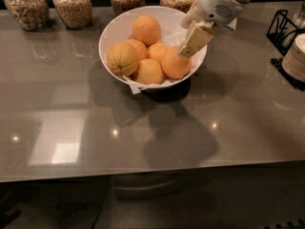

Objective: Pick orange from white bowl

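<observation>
My gripper [187, 50] hangs over the right side of the white bowl [114, 27], its tip at the top of the orange [172, 67], which lies right-front in the bowl. I cannot tell the grip state or the orange's long axis.

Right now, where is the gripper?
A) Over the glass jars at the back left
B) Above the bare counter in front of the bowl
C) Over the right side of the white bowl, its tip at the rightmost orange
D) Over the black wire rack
C: the gripper reaches down over the right side of the white bowl, its tip at the rightmost orange. Whether it touches the fruit cannot be told.
</observation>
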### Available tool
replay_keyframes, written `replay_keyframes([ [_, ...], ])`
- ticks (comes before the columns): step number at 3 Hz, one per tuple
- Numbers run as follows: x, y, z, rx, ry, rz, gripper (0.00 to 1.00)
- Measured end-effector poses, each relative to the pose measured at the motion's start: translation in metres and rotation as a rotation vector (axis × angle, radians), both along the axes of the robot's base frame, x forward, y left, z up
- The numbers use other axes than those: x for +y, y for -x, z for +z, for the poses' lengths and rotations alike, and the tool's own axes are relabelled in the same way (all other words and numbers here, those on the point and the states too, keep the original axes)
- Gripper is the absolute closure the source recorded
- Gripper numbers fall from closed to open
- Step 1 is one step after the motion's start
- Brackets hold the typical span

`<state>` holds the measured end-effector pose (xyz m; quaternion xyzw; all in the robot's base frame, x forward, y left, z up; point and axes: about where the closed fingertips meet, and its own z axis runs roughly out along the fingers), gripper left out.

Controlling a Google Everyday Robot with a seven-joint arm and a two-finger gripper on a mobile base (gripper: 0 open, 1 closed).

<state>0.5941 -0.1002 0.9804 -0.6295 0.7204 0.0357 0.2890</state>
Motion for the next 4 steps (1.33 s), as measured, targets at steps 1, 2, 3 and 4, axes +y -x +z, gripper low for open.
replay_keyframes([
  [1,0.006,-0.001,-0.014,0.034,-0.010,0.007,0.40],
  [2,0.012,-0.002,-0.029,0.068,-0.022,0.016,0.34],
  [3,0.013,-0.004,-0.037,0.085,-0.024,0.017,0.31],
  [4,0.012,-0.010,-0.046,0.101,-0.019,0.011,0.33],
])
